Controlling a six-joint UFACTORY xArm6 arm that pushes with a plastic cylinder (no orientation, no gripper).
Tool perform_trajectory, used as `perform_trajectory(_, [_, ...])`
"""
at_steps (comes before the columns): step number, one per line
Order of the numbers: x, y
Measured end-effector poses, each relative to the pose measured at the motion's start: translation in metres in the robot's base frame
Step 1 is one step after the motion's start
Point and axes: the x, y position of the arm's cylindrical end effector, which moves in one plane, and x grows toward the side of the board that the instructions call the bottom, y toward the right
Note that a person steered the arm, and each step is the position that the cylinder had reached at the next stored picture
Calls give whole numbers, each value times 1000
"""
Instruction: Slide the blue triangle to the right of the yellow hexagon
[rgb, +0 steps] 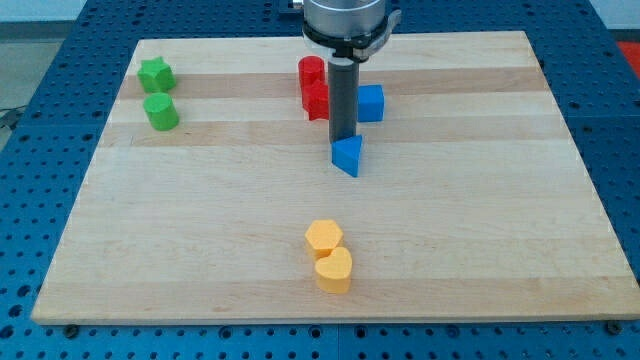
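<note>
The blue triangle (348, 156) lies near the middle of the wooden board (200, 220). My tip (343, 138) sits right at the triangle's top edge, touching or nearly touching it. The yellow hexagon (323, 237) lies toward the view's bottom, well below the triangle and slightly to its left. A yellow rounded block (334, 269) touches the hexagon's lower right side.
A blue cube (371, 103) is just right of the rod. Two red blocks (314, 88) stand just left of the rod, near the view's top. A green star (155, 74) and a green rounded block (161, 111) sit at the top left.
</note>
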Motion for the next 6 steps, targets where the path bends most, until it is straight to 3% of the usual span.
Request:
perform_trajectory(1, [24, 0])
perform_trajectory(3, [-28, 22])
perform_trajectory(4, [-27, 24])
perform_trajectory(6, [52, 11])
